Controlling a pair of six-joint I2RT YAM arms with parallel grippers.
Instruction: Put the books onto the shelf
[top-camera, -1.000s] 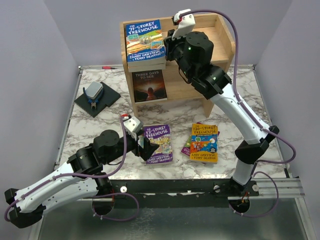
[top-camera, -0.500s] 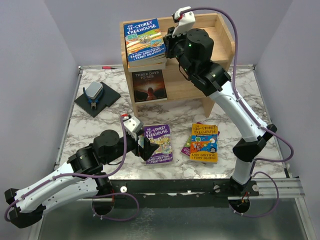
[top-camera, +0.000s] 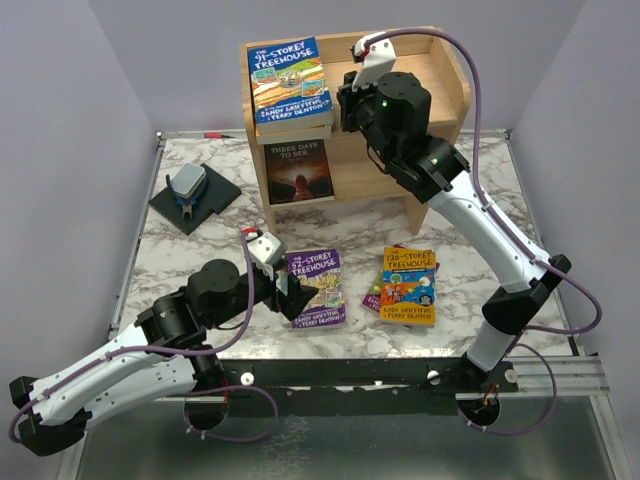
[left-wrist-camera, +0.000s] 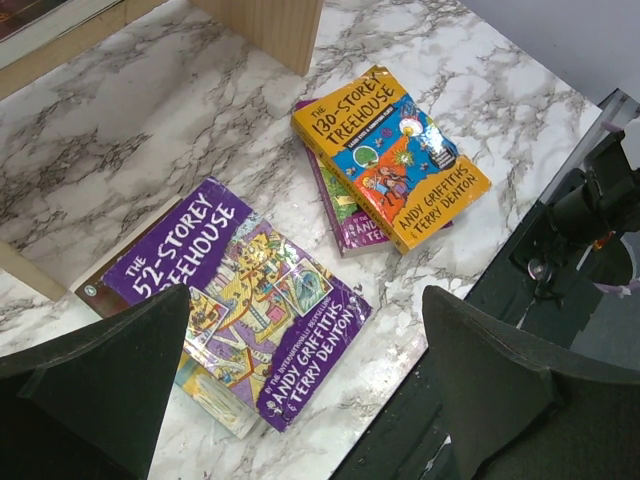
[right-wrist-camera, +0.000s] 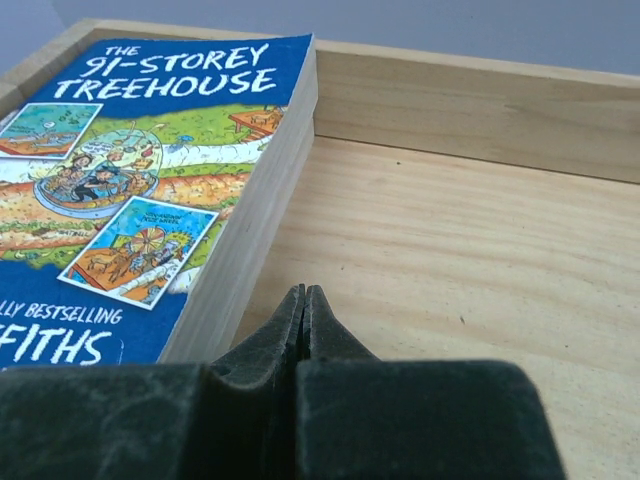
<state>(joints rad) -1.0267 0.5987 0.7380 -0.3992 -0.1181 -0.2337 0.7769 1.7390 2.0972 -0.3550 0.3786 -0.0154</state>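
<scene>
A blue "91-Storey Treehouse" book (top-camera: 291, 82) (right-wrist-camera: 130, 190) lies on the left of the wooden shelf's (top-camera: 445, 95) top, inside its raised rim. My right gripper (right-wrist-camera: 304, 297) is shut and empty, its tips low over the bare shelf top just right of that book's page edge. On the table, my left gripper (left-wrist-camera: 305, 310) (top-camera: 291, 298) hovers wide open over a purple "52-Storey Treehouse" book (left-wrist-camera: 240, 290) (top-camera: 316, 288), with nothing between its fingers. An orange "130-Storey Treehouse" book (left-wrist-camera: 392, 155) (top-camera: 410, 285) lies on another purple book (left-wrist-camera: 340, 215).
A dark "Three Days to See" book (top-camera: 299, 170) stands on the shelf's lower tier. A black pad with a blue-grey tool (top-camera: 192, 193) sits at the back left. The table's dark front rail (top-camera: 400, 372) runs just in front of the purple book.
My right wrist has sunk slightly and drawn slightly right, away from the blue book on the shelf top. The left arm has not moved.
</scene>
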